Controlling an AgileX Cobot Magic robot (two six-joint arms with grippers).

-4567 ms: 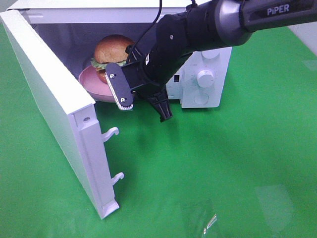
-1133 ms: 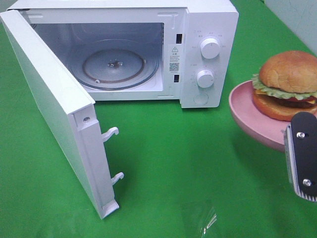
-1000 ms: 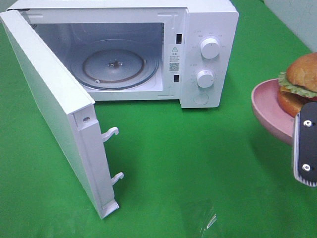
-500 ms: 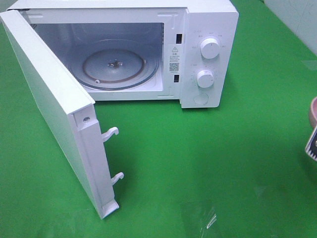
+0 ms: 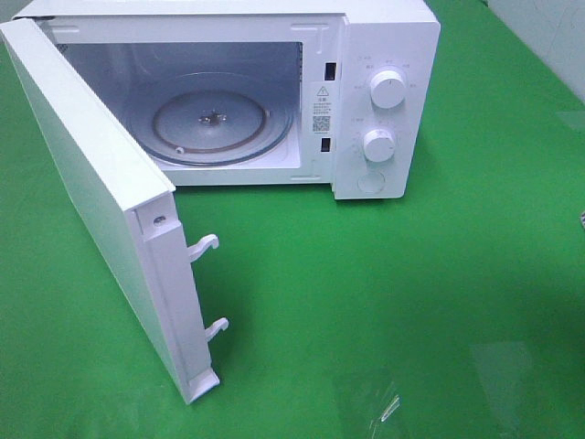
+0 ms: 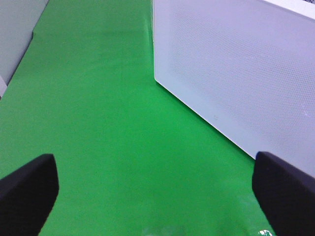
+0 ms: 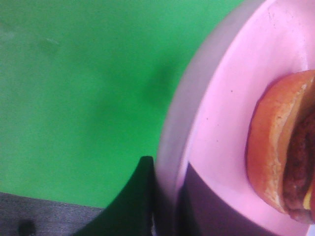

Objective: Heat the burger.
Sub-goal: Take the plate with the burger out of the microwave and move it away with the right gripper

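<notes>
Green cloth (image 5: 384, 302) covers the whole work surface, and on it sits the white microwave (image 5: 384, 55), the biggest thing I can see. Its door (image 5: 91, 192) is swung wide toward the camera, latch hooks showing, which leaves the cavity fully exposed and the glass turntable (image 5: 212, 123) bare. From the overhead camera neither arm shows at all.

My left gripper (image 6: 157, 196) hangs high over the cloth just beside the outer face of that open door, its two dark fingers (image 6: 27, 189) spread as wide as they go and holding nothing. I read that as a parked pose, kept handy to the door.

My right gripper (image 7: 165, 201) does the carrying: its jaws are pinched tight on the rim of the pink plate (image 7: 221, 113), one finger under and one over the edge. Gripping the rim keeps the fingers off the food and the plate roughly level.

Smallest in view is the burger (image 7: 283, 147), riding on that plate, off the right edge of the overhead view and well apart from the oven. Only a slice of bun and patty shows. I judge the burger is outside the oven, with the door unshut.
</notes>
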